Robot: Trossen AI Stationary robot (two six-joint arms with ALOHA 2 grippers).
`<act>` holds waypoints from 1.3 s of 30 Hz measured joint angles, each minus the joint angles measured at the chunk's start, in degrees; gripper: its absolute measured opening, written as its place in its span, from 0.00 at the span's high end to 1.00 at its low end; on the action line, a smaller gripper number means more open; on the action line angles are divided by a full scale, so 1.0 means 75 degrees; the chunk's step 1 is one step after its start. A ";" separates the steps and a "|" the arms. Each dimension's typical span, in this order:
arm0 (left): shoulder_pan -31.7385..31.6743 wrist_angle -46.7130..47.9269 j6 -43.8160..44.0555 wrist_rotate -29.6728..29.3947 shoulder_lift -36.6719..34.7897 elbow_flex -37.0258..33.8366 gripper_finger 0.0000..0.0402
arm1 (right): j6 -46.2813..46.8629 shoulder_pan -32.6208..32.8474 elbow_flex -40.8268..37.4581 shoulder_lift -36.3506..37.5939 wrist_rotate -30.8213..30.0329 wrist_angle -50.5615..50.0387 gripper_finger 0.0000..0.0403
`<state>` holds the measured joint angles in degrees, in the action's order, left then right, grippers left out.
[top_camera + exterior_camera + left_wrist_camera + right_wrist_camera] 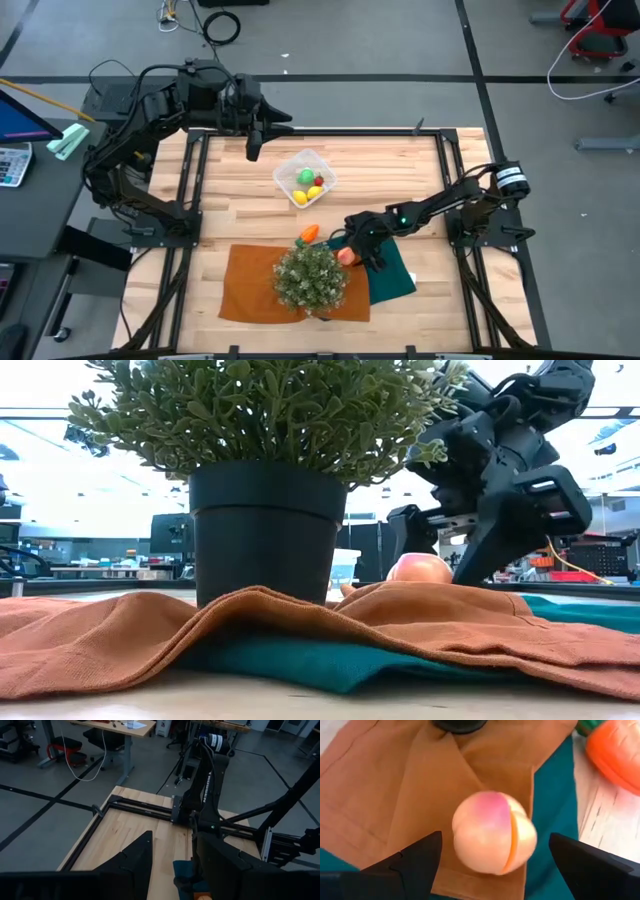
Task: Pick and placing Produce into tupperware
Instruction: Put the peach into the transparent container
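To the right of the plant [270, 420], in plain view, the right gripper [490, 857] hangs released around the peach [494, 833].

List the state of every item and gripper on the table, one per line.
tupperware: open, holding green, red and yellow produce.
peach: on the orange cloth, ungrasped.
carrot: lying on the table.
potted plant: upright.
right gripper: open, straddling the peach.
left gripper: open, raised.

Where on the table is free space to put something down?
Bare wood lies between the tupperware and the left frame rail, and along the far edge right of the tupperware. It is crowded near the plant, where the cloths, the carrot, the peach and the right gripper meet.
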<state>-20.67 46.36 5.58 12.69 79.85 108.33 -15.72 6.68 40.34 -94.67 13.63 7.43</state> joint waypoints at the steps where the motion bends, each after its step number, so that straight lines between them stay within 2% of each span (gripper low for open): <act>1: 0.0000 0.0030 0.0000 0.0003 0.0000 0.0000 0.60 | 0.0060 0.0000 0.0000 0.0001 0.0001 0.0028 0.18; 20: 0.0000 0.0056 -0.0057 0.0003 0.0000 0.0000 0.60 | 0.0297 0.0003 0.0003 0.0052 0.0430 0.0265 0.19; 24: 0.0003 0.0056 -0.0058 0.0003 0.0000 0.0000 0.60 | 0.0372 0.0022 0.0003 0.0052 0.0641 0.0270 0.21; 39: 0.0000 0.0056 -0.0052 0.0003 0.0000 0.0000 0.60 | 0.0367 0.0050 0.0003 0.0054 0.0656 0.0274 0.30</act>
<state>-20.67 46.78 5.19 12.71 79.85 108.33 -12.97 7.05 40.36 -94.26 18.55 9.49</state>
